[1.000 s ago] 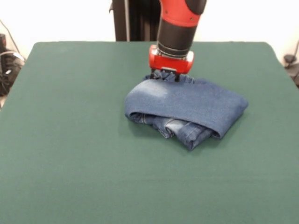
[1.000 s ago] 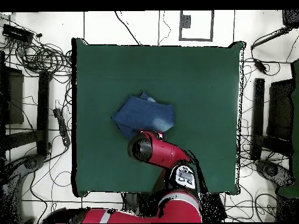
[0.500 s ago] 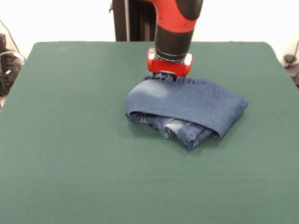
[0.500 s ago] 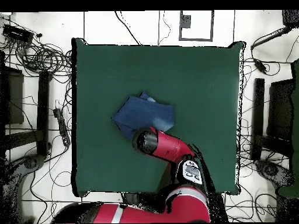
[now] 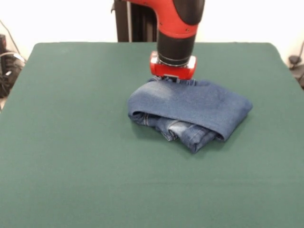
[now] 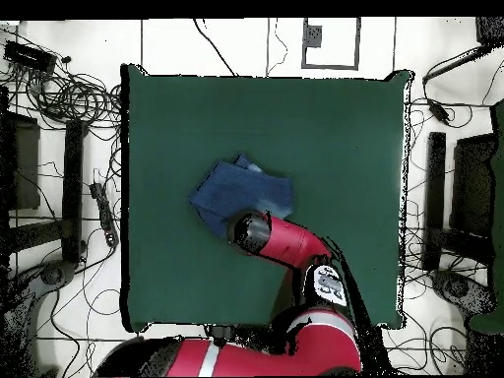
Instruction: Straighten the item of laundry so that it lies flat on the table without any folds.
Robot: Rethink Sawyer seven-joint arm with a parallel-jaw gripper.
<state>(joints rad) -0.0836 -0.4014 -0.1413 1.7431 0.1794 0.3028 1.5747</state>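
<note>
The item of laundry (image 5: 190, 111) is a pair of blue jeans, folded over itself into a thick bundle a little past the middle of the table (image 5: 71, 142). Faded hems stick out from under its front edge. My gripper (image 5: 172, 79) is down at the bundle's far edge, touching the denim below the red wrist. The cloth and the wrist hide how the gripper stands. In the overhead view the jeans (image 6: 231, 192) lie left of centre on the table (image 6: 335, 138), and the red arm (image 6: 281, 241) covers their near edge and the gripper.
Cables and black stands (image 6: 74, 177) crowd the floor on both sides of the table. The robot's dark pedestal (image 5: 135, 21) rises behind the far edge. Green tabletop lies open all round the jeans.
The gripper has sunk slightly onto the jeans' far edge, and the arm's elbow has swung sideways. The bundle keeps nearly the same shape and place.
</note>
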